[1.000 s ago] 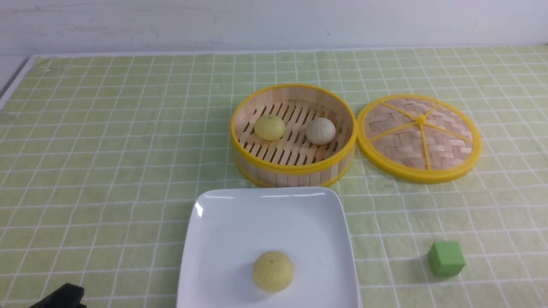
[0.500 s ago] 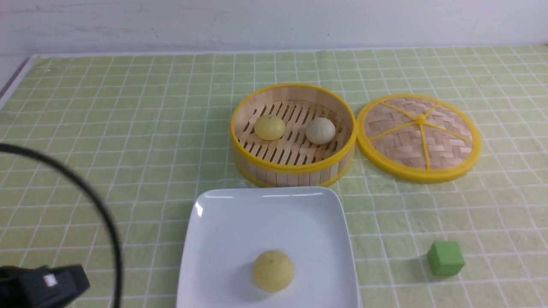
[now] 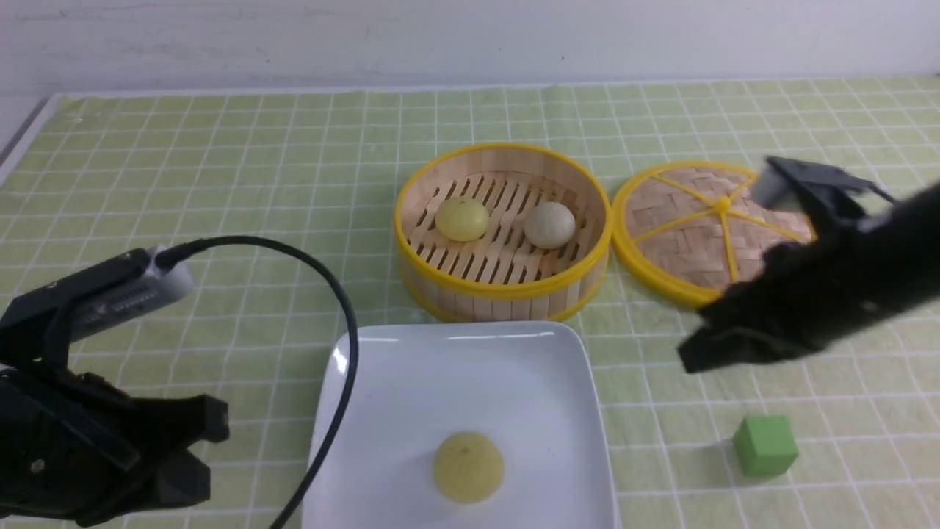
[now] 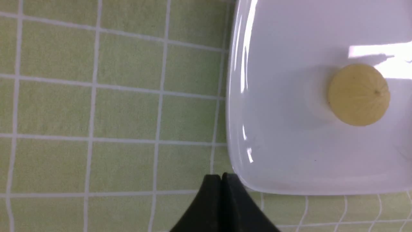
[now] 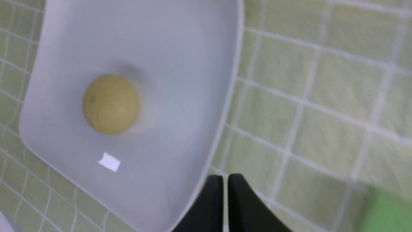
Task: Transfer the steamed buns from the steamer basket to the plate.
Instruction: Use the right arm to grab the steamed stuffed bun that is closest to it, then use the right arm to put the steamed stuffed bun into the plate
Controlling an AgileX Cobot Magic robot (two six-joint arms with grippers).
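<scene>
The steamer basket (image 3: 503, 283) stands mid-table and holds one pale yellow steamed bun (image 3: 462, 218) and one greyish-beige bun (image 3: 549, 224). The white plate (image 3: 382, 382) lies in front of it with one yellow bun (image 3: 468, 466) near its front. That bun also shows in the left wrist view (image 4: 359, 94) and the right wrist view (image 5: 111, 103). My left gripper (image 3: 209, 426) is shut and empty, left of the plate; its tips (image 4: 221, 176) hover by the plate's corner (image 4: 238, 167). My right gripper (image 3: 689, 358) is slightly open and empty, right of the plate; its tips (image 5: 225, 177) hover by the plate's rim (image 5: 222, 129).
The flat woven lid (image 3: 705, 242) lies right of the basket, partly behind my right arm. A small green cube (image 3: 765, 444) sits on the checked cloth right of the plate and shows blurred in the right wrist view (image 5: 389, 209). A black cable (image 3: 323, 294) arcs from my left arm.
My left arm has come further into view at the lower left. My right arm has come in from the right, in front of the lid. Buns, basket and plate have not moved.
</scene>
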